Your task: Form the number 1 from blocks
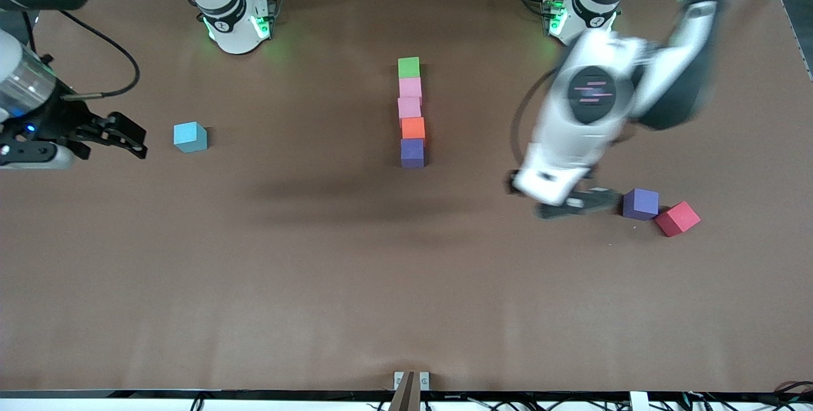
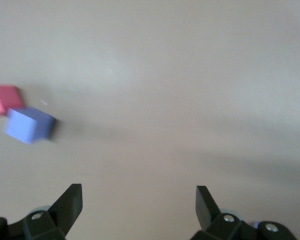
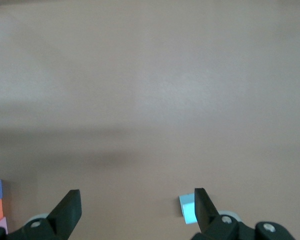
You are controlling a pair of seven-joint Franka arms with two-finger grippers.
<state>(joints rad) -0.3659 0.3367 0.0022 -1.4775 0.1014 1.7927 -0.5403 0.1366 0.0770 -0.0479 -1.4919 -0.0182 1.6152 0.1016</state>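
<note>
A brown table (image 1: pixel 305 284) carries a straight column of five touching blocks at its middle: green block (image 1: pixel 409 67) nearest the bases, then two pink blocks (image 1: pixel 409 98), an orange block (image 1: pixel 413 128), and a purple block (image 1: pixel 412 152) nearest the camera. The left gripper (image 1: pixel 562 198), fingers spread and empty, is high over the table near a second purple cube (image 1: pixel 640 203) that touches a red cube (image 1: pixel 677 218). The right gripper (image 1: pixel 124 138) moves with fingers spread, high over the table near a blue cube (image 1: pixel 190 137).
</note>
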